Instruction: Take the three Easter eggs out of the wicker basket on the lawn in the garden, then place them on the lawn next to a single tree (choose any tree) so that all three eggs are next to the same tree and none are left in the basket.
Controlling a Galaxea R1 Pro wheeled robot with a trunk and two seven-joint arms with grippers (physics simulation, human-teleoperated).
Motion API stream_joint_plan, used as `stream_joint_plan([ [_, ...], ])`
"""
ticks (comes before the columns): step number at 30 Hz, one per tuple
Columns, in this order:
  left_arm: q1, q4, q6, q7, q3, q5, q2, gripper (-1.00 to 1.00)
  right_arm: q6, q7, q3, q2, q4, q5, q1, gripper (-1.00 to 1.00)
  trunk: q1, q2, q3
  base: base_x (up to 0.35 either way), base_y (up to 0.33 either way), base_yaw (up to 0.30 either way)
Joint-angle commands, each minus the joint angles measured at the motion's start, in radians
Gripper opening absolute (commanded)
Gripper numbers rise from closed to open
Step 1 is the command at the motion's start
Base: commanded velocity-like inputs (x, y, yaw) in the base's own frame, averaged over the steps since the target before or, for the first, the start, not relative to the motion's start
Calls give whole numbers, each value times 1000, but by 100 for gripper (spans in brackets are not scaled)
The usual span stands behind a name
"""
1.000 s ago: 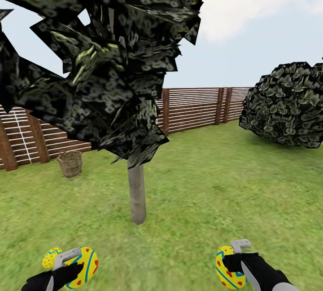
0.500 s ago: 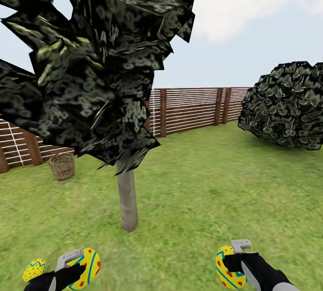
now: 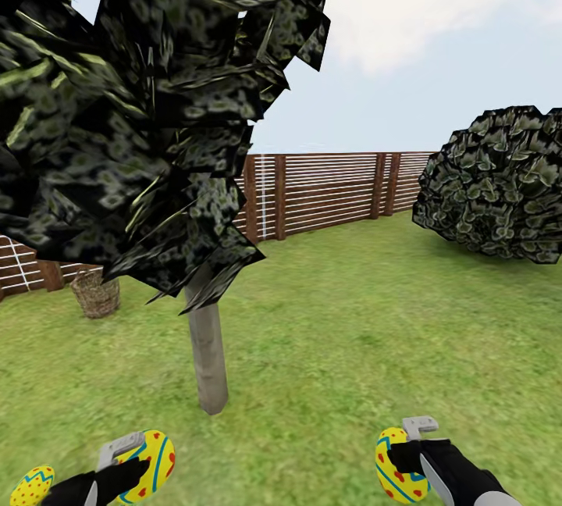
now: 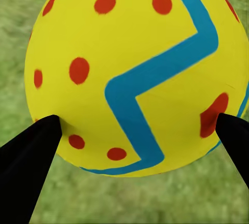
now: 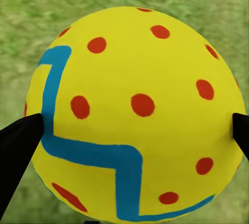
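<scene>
— What stood ahead?
— A tree [image 3: 208, 350], its grey trunk upright on the lawn [image 3: 367, 334], and the wicker basket [image 3: 96, 293] far back by the fence [image 3: 328, 194].
— And the eggs?
— The left gripper [image 3: 129, 463] clasped one egg [image 3: 152, 465], the right gripper [image 3: 406, 459] another [image 3: 393, 475]. A third egg [image 3: 31, 486] lay on the grass beside the left arm.
</scene>
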Motion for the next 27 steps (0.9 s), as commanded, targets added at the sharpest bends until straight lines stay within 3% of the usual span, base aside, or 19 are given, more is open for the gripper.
stream_joint_plan([
  [1, -1, -1, 2, -10, 7, -10, -1, -100, 5, 0, 8, -1, -2, -3, 0, -100, 0, -1, 0, 3, -3, 0],
  [5, -1, 0, 1, -10, 7, -10, -7, -100, 4, -4, 7, -1, -2, -3, 0, -100, 0, -1, 0, 0, 0, 96],
  [14, -1, 2, -1, -9, 6, -11, -26, -100, 5, -26, 10, -1, -2, 0, 0, -100, 0, -1, 0, 0, 0, 284],
  [21, -1, 2, -1, -7, 7, -12, -26, -100, 5, -27, 10, -1, -2, 0, 0, -100, 0, -1, 0, 0, 0, 288],
  [27, -1, 8, -1, -6, 5, -13, -27, -100, 5, -26, 9, -1, -2, 1, 0, -100, 23, -43, -19, 0, 0, 32],
])
